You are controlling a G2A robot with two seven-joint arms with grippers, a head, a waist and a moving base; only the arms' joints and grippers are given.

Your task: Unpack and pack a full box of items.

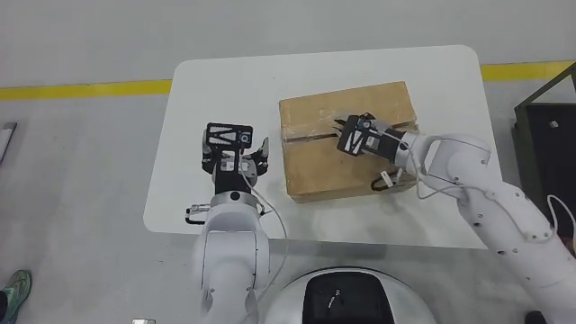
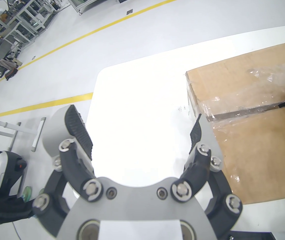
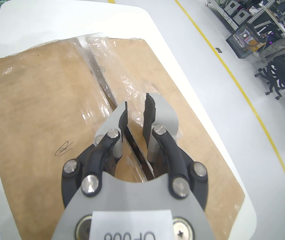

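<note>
Found the left gripper (image 2: 135, 116) spread wide and empty over the white table (image 1: 225, 90), lower centre. Beyond, found the cardboard box (image 1: 315, 162) right of centre: flaps down, seam tape (image 3: 132, 88) rumpled, contents hidden. Noted the right gripper (image 3: 137, 101) narrowly parted on that seam, clasping nothing visible. Judged unpacking barely begun.

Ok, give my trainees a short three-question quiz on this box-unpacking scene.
1. True or false: the cardboard box has its flaps folded wide open.
2. Which pincer is over the box's taped seam? A left, B right, C both.
3. Fill in: the left pincer hangs open above the bare white ___.
Key: 1 false; 2 B, the right pincer; 3 table.
</note>
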